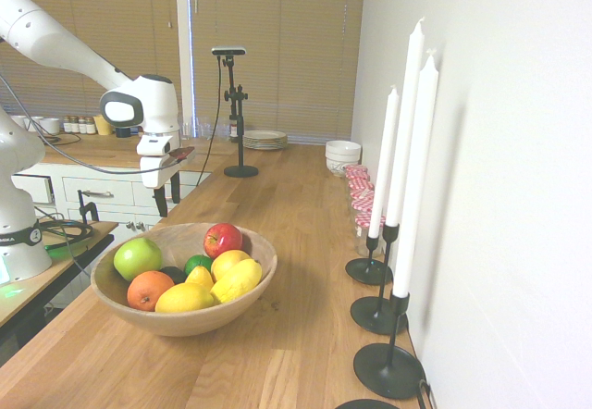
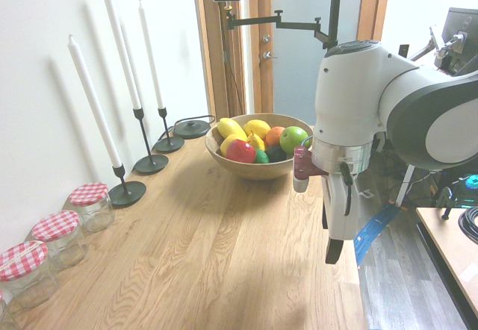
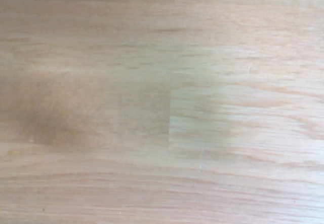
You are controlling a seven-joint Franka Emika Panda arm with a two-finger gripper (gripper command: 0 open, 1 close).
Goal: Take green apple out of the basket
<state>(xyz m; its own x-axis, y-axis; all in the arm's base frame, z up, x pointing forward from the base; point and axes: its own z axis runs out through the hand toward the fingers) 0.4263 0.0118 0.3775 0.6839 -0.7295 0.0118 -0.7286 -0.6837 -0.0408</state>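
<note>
Green apple: one, round, light yellow-green (image 1: 137, 256); in the basket, against the rim, beside the orange (image 1: 150, 291); removal not yet done
Basket: one, wide shallow bowl of light brown wood (image 1: 176, 322); upright on the wooden counter (image 2: 216, 240)
Other fruit, same bowl: one red apple (image 1: 222, 240), yellow lemons (image 1: 237, 280), one small dark green fruit (image 1: 197, 263), one darker piece partly hidden behind the orange; none of these called for by the task
Gripper: one, two-fingered (image 1: 168, 198); jaws parted and released, nothing between them; pointing down near the counter's edge, apart from the bowl
Wrist view: bare wood grain only, out of focus; no fruit in it
Done: nothing of the removal itself; the arm is free to begin
Left, as judged: travel to the bowl, lower over the apple, close on it, lift past the rim, set it down outside
Surroundings: white candles in black holders (image 1: 413, 150) along the wall; jars with red checked lids (image 2: 56, 233) on the counter
</note>
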